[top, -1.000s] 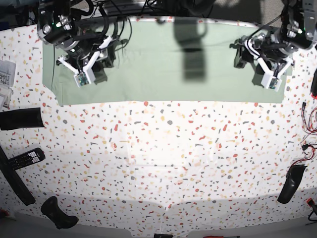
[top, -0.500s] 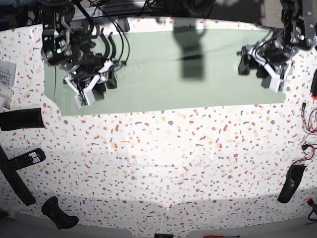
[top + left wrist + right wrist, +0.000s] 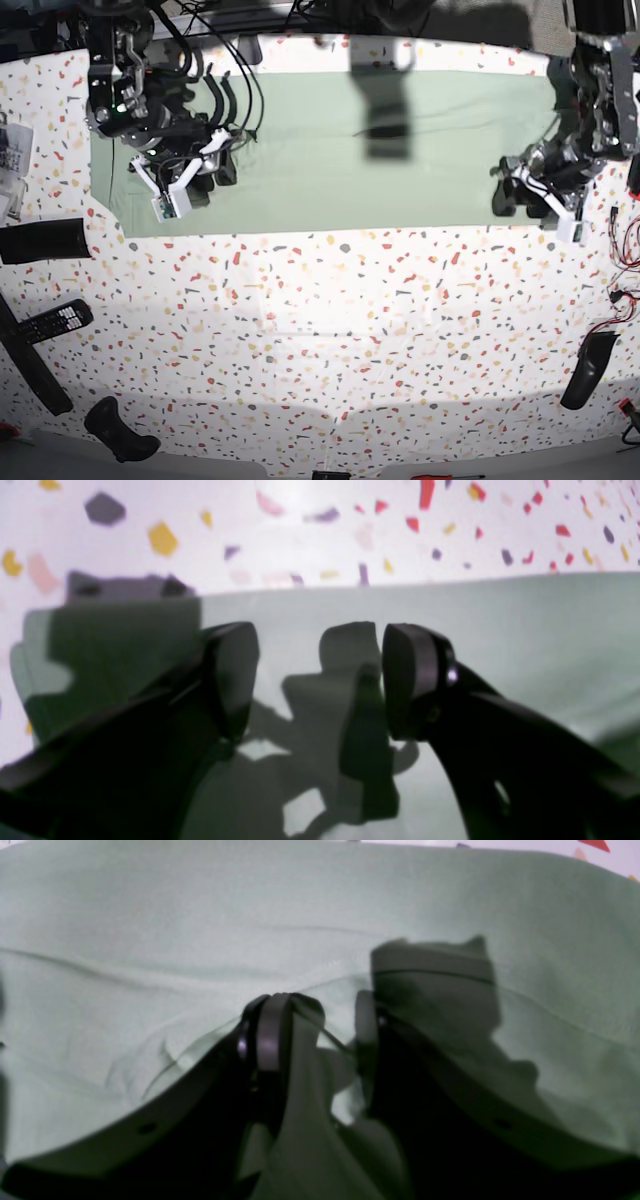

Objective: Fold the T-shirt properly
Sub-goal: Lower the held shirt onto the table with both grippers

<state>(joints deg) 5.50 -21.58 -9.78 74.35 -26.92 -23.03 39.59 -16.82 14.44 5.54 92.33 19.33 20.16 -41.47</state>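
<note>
The left claw (image 3: 320,680) stands spread wide, a clear gap between its two dark fingers (image 3: 410,680), and nothing sits in that gap. It hangs just above the pale green T-shirt (image 3: 525,640), near the cloth's front edge, and throws a blocky shadow on the fabric below.

The right claw (image 3: 315,1035) is only partly parted, and a thin raised fold of the T-shirt (image 3: 150,930) runs across the gap from one finger (image 3: 270,1035) to the other. The cloth puckers into creases there, so it is pinching the shirt.

The T-shirt (image 3: 330,150) lies flat as a wide green band across the far part of the speckled table (image 3: 330,330).

Compared with a second ago, the left claw (image 3: 545,205) has come forward and down to the shirt's near right corner, right at the edge where cloth meets table; earlier it sat further back over the fabric. The right claw (image 3: 185,185) has shifted a little toward the near edge as well. The near hem now sits a bit further forward, and the right corner looks pulled in.

Only the base view shows what surrounds the shirt: a remote control (image 3: 52,320) and dark grips (image 3: 40,240) at the left edge, another dark grip (image 3: 588,370) and loose wires (image 3: 625,290) at the right. Only the wrist views show the gap between the fingers and the pinched fold, which overhead are too small to read.
</note>
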